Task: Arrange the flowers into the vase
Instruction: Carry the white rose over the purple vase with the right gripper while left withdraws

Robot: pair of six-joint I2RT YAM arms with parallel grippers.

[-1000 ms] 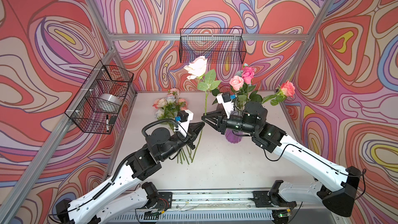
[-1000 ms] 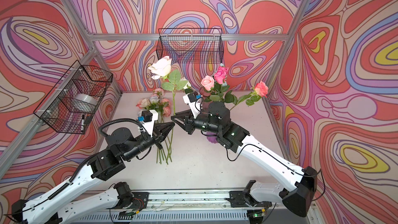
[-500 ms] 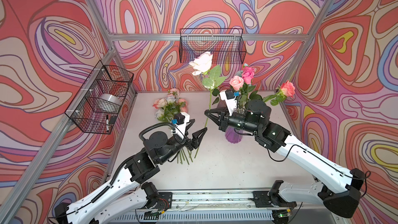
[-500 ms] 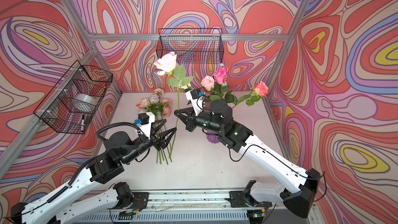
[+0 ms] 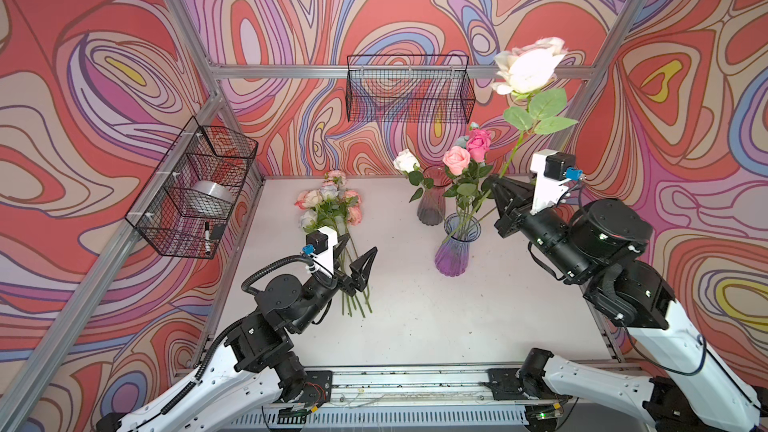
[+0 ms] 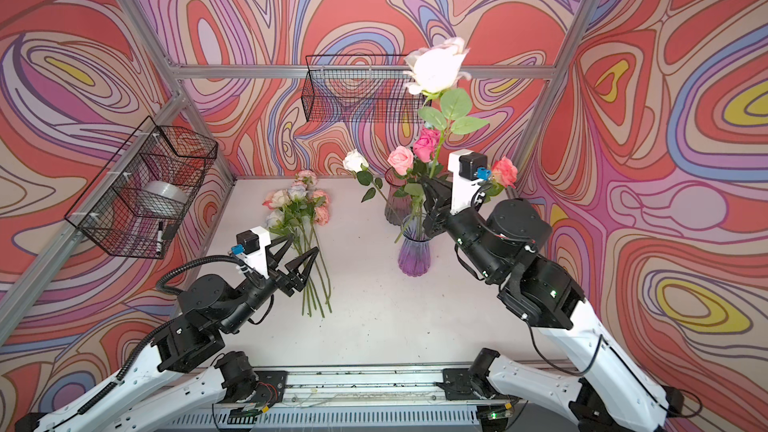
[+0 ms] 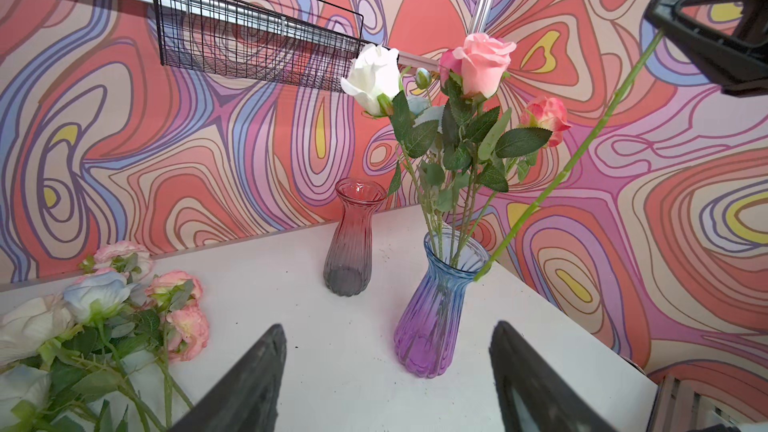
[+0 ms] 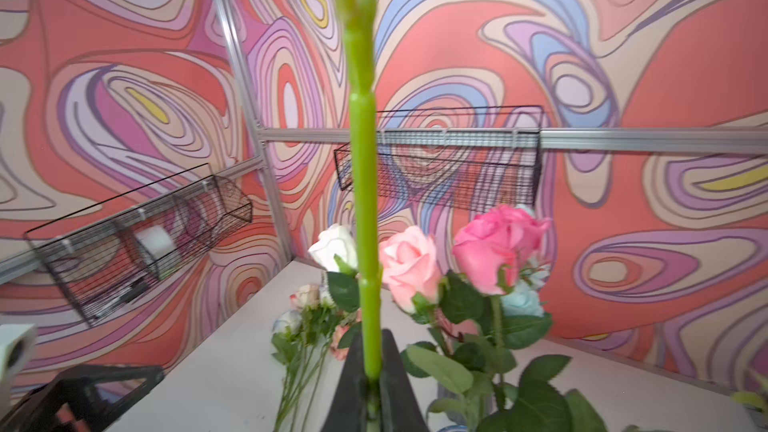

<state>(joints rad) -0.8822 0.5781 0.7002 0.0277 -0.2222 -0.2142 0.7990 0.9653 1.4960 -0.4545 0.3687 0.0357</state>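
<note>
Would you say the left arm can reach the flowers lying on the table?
Probably yes: the left gripper hangs open and empty high up and short of the loose flowers, with nothing between.

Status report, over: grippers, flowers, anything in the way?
Left gripper open, empty, high up and short of the loose flowers. Right gripper shut on white rose stem, lower end near the purple vase rim. Roses already inside crowd its mouth.

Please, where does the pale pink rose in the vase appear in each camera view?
Both top views: pale pink rose, just left of the deep pink rose, above the blue-purple vase.
Left wrist: beside the white rose.
Right wrist: between the held stem and the deep pink rose.
Shared landmark: black wire basket on the back wall.
</note>
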